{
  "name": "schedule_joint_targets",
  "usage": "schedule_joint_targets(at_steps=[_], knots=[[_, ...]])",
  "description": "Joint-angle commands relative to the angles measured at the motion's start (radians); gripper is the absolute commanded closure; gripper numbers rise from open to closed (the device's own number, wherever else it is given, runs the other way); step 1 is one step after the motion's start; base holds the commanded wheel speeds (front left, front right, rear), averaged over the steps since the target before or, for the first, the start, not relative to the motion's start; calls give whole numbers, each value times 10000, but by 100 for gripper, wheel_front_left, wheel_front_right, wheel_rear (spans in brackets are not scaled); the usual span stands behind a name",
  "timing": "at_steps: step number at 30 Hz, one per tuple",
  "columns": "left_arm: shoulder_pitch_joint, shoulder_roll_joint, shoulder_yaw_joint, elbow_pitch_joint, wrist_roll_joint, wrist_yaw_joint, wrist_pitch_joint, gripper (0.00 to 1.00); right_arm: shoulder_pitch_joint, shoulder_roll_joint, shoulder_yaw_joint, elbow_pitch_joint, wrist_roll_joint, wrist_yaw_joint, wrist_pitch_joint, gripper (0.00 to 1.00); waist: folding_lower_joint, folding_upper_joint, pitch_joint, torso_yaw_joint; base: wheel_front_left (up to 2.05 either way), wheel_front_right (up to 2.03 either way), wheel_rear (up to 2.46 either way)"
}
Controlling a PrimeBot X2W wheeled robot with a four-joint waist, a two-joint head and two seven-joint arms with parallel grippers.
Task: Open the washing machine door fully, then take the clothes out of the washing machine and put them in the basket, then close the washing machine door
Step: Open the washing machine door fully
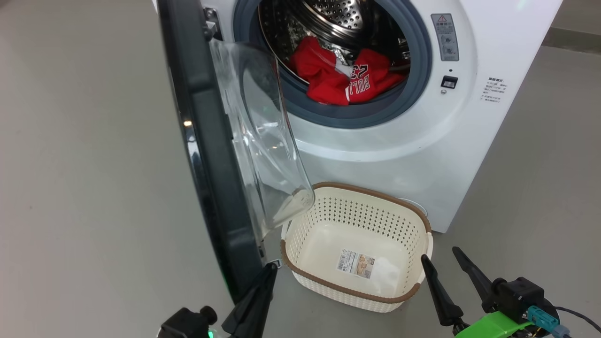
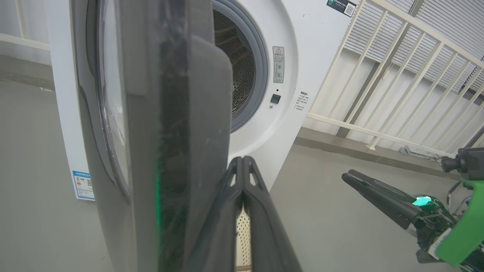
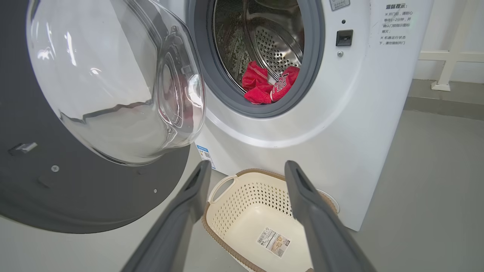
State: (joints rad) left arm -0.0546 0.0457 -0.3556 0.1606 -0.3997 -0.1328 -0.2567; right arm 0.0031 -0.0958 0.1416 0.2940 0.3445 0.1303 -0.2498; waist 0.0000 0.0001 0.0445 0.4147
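Washing machine door [image 1: 206, 155]: half swung, edge-on toward you, not fully open. Your left gripper [image 1: 268, 272], pinched together, empty, sits just beside door's free edge, on side facing drum [image 1: 338, 16]; nearer arm. Right gripper [image 1: 440, 253] spread, empty, farther right of door. Clothes [image 1: 338, 77] in drum, beyond door.

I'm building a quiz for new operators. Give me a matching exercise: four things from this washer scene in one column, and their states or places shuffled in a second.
Column one
1. door
2. clothes
3. basket
4. right gripper

Column two
a. lying in the drum
b. jaws apart, holding nothing
c. swung out from the washer
d. empty, on the floor before the washer

Pairs: 1-c, 2-a, 3-d, 4-b.
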Motion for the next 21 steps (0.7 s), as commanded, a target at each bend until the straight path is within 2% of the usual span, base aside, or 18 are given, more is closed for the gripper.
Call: schedule_joint_targets(at_steps=[1,12,21], knots=[[-353,45,543,-143,-21,27,-51,100,-164,-59,189,-280,57,4,-120,0,0,-1,-7,10,0,0,0],[-14,45,1666,-304,253,24,-51,100,-120,4,165,-324,63,4,-120,0,0,-1,-43,165,0,0,0],[237,45,3376,-444,384,69,-51,100,-198,-15,195,-340,43,4,-120,0,0,-1,97,255,0,0,0]])
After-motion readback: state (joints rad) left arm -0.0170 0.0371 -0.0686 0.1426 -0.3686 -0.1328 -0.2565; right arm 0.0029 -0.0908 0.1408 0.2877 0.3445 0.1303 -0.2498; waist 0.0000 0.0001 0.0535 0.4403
